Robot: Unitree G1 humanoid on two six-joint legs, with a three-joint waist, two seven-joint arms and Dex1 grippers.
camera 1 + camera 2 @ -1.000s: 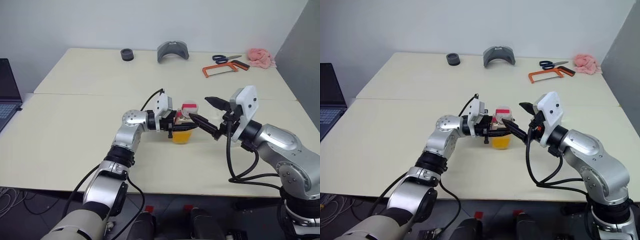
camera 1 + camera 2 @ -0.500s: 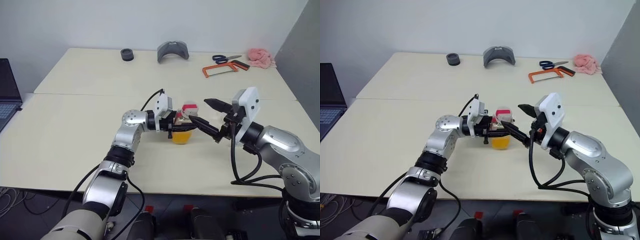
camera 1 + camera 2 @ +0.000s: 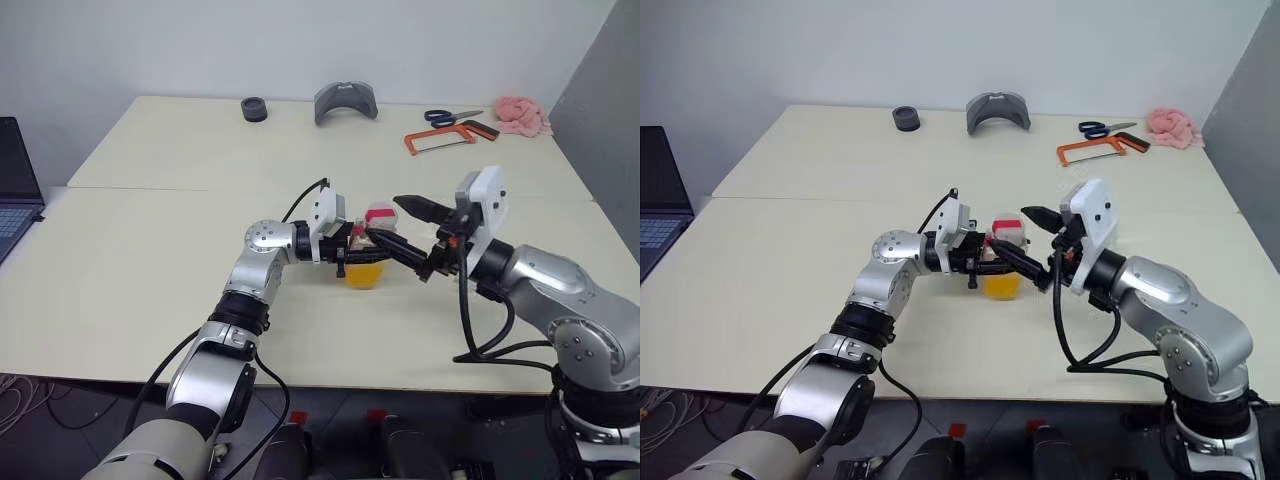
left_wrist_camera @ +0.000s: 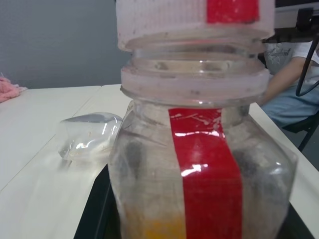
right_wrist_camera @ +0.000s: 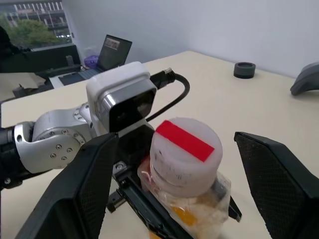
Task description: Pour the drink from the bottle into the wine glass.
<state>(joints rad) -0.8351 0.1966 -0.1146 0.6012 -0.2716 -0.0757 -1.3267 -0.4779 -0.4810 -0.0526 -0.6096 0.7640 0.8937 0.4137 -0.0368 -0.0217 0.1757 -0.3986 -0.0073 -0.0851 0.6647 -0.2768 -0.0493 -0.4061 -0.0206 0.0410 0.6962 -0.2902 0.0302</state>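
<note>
1 bottle [image 3: 366, 262], 1 wine glass [image 4: 84, 135], 1 laptop [image 3: 14, 190], 1 scissors [image 3: 446, 117], 1 hacksaw [image 3: 448, 137], 1 pink cloth [image 3: 522, 114].

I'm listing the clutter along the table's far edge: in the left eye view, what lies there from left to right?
Black ring → grey curved piece → blue-handled scissors → orange hacksaw → pink cloth.

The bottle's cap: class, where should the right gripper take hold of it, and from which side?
Grip the round cap across its sides, coming from the bottle's right, opposite the left gripper clamping the body. The right gripper already straddles it, open.
</note>
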